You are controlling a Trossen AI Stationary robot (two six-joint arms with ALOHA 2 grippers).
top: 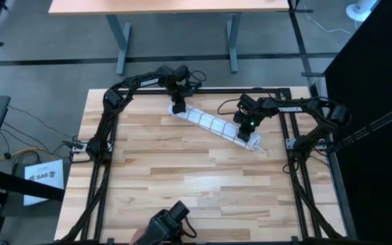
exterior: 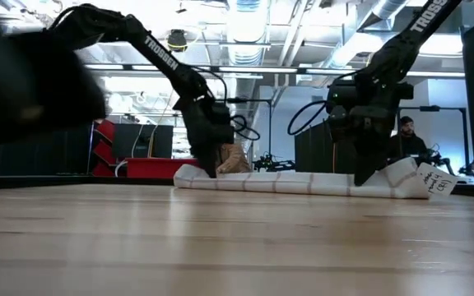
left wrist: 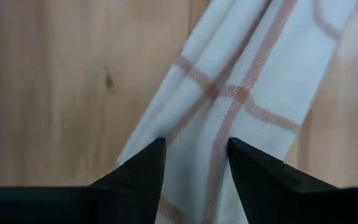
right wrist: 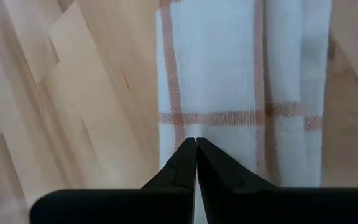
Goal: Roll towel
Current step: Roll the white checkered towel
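Towel (top: 213, 125) is rolled into a long strip across the far table (top: 182, 184). Left gripper (top: 178, 107) straddles one end, fingers apart; right gripper (top: 243, 133) is pressed closed on the other. Ends should be advanced evenly.

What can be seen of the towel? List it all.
The towel is thin white woven cloth with a grid of thin lines. It lies as a long, narrow rolled strip, slanted across the far part of the wooden table. The left end effector is on one end, fingers apart; the right end effector, fingers together, is near the other.
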